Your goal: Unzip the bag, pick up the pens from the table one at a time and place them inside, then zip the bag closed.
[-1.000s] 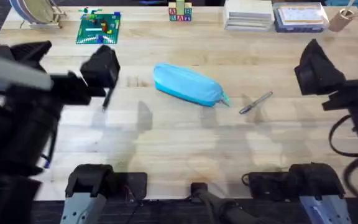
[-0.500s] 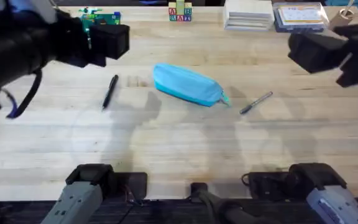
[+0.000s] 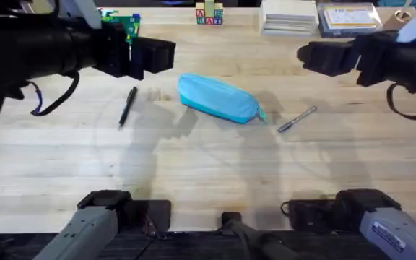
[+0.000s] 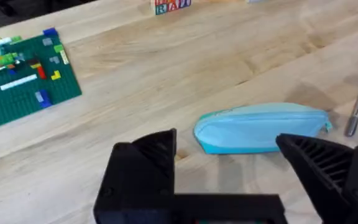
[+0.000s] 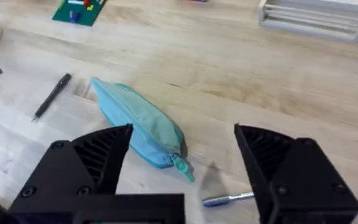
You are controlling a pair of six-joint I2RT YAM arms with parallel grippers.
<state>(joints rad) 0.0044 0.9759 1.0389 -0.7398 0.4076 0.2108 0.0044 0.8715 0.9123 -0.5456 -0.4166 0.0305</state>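
The light blue bag (image 3: 217,98) lies zipped in the middle of the table (image 3: 193,166), its teal pull tab (image 3: 261,115) at the right end. A black pen (image 3: 127,106) rests to the bag's left, and a silver-grey pen (image 3: 297,119) lies to its right. My left gripper (image 3: 157,55) hovers open above the table, up and left of the bag (image 4: 263,127). High at the right, my right gripper (image 3: 316,58) is open too, with the bag (image 5: 138,129) and the silver pen (image 5: 229,199) below it. Neither gripper holds anything.
At the table's far edge sit a green brick plate (image 3: 115,30), letter blocks (image 3: 209,14), a white tray (image 3: 288,16) and a clear box (image 3: 347,19). The arm bases (image 3: 114,209) stand along the near edge.
Both arms have come down and swung inward over the table. The left gripper moved toward the far edge and right, uncovering the black pen; the right gripper moved left. Bag and pens stayed put.
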